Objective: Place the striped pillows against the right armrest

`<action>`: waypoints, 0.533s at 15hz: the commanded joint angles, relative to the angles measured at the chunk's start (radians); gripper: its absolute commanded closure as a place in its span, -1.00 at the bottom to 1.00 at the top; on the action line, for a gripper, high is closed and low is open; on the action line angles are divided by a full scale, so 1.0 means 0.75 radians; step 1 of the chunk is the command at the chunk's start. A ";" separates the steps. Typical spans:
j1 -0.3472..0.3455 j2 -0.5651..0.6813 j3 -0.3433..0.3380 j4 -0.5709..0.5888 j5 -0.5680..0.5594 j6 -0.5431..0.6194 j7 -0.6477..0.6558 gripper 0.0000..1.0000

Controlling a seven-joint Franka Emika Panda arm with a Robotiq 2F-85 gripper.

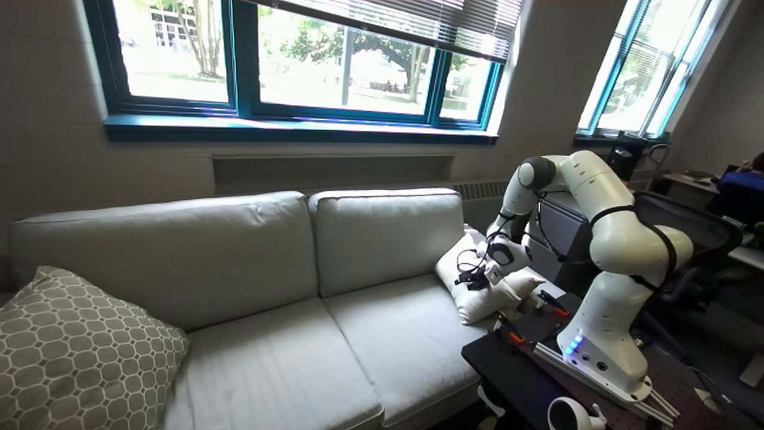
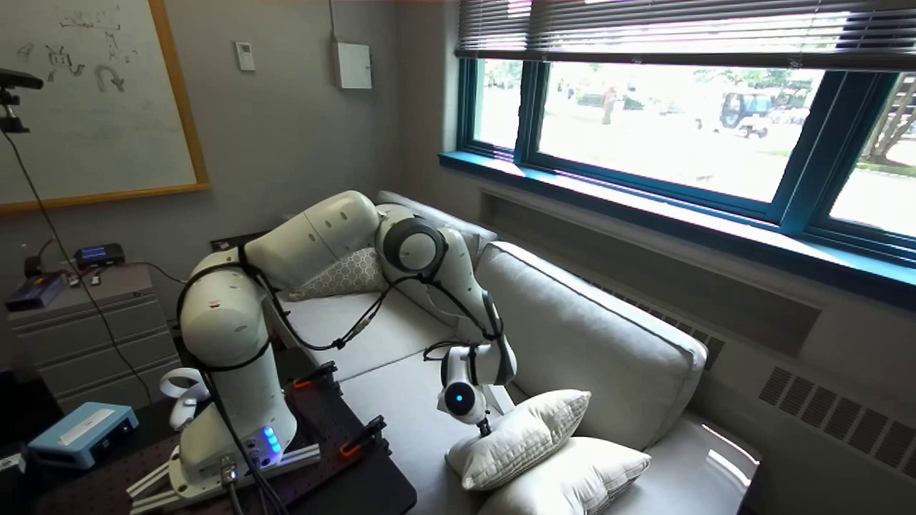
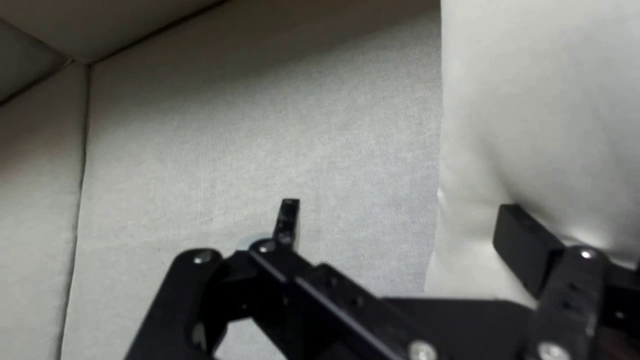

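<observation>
Two cream-white striped pillows are bunched at the sofa's right end. In an exterior view the inner pillow leans on the outer pillow, which lies beside the right armrest; whether it touches the armrest is unclear. My gripper is down at the inner pillow, on its seat-facing side. In the wrist view the gripper stands open. Its right finger presses a dent into a pillow, while the left finger is over the bare seat cushion.
Upright back cushions line the sofa's rear. A lattice-patterned pillow sits at the far left end. The robot's dark table, with orange-tipped clamps, stands close to the sofa's front. Cables hang along the arm.
</observation>
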 commanded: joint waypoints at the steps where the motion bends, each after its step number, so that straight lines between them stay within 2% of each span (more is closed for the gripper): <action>1: -0.006 -0.058 0.003 -0.024 -0.035 -0.022 0.010 -1.00; 8: 0.075 -0.199 0.021 -0.072 -0.011 0.014 -0.045 -1.00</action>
